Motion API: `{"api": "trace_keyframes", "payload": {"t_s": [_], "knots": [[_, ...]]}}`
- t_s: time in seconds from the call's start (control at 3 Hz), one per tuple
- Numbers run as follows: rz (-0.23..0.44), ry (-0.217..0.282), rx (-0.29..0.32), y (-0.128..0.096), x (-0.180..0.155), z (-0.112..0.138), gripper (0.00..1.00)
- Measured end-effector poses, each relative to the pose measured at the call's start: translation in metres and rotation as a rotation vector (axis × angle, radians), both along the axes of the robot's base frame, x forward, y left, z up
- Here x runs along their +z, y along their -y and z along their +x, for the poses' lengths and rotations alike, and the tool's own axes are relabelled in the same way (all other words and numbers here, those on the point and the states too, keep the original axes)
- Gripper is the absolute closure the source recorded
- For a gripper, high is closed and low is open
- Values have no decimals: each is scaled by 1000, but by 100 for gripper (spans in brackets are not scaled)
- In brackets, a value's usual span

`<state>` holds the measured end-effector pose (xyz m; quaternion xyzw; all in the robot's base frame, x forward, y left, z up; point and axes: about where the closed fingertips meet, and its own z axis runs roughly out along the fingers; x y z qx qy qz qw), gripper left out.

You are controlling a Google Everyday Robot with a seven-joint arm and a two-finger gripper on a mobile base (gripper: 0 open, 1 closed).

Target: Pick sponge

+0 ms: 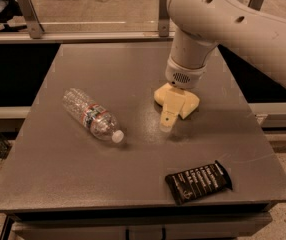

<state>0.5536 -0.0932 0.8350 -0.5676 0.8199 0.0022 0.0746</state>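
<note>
The pale yellow sponge (pixel 191 104) lies on the dark table (pixel 133 74), right of the middle. My gripper (pixel 168 115) hangs from the big white arm (pixel 218 24) and is down at the sponge. It covers the sponge's left and middle part, with its tip near the table surface just in front of it. Only the sponge's right lobe and a bit of its left edge show.
A clear plastic bottle (pixel 92 115) lies on its side to the left, cap pointing front right. A flat black packet (pixel 198 182) with white print lies near the front right edge. A metal rail (pixel 83 26) runs behind the table.
</note>
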Motion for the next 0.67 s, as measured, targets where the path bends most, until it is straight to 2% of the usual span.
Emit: {"api": "trace_keyframes", "payload": {"t_s": [0.33, 0.67], "knots": [[-9, -1, -25, 5, -5, 7, 18], [6, 31, 6, 2, -3, 7, 42]]}}
